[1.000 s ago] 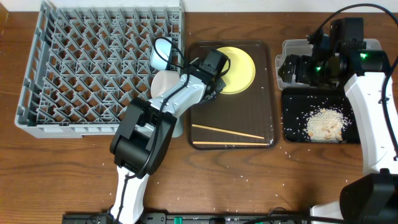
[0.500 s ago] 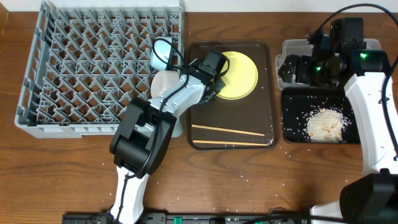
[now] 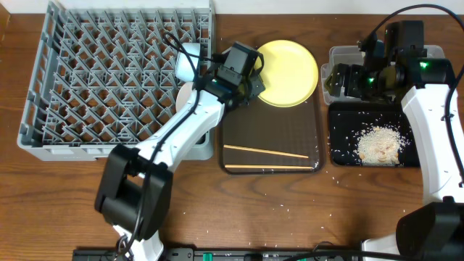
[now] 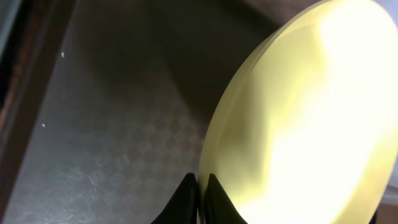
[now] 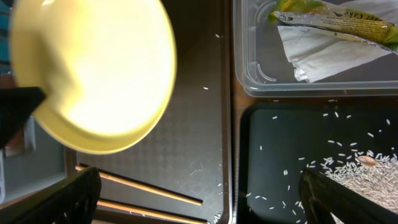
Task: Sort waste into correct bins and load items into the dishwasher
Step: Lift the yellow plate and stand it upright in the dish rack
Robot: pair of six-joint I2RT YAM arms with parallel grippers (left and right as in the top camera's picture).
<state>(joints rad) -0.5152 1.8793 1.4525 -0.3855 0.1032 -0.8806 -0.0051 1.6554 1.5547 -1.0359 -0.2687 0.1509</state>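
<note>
**Step in hand: yellow plate transfer to the dish rack.**
The left gripper (image 4: pixel 200 194) is clenched on the rim of the yellow plate (image 4: pixel 298 124), which hangs tilted over the far end of the brown tray (image 3: pixel 272 138). The right gripper (image 5: pixel 202 196) is spread and empty, above the clear tub (image 5: pixel 255 56). Judged next move: carry the plate to the dish rack (image 3: pixel 109 80) and seat it on edge between pegs. The chopsticks (image 3: pixel 264 151) lie on the tray.

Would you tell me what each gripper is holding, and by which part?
The left gripper pinches the yellow plate by its rim; the right gripper holds nothing.
</note>
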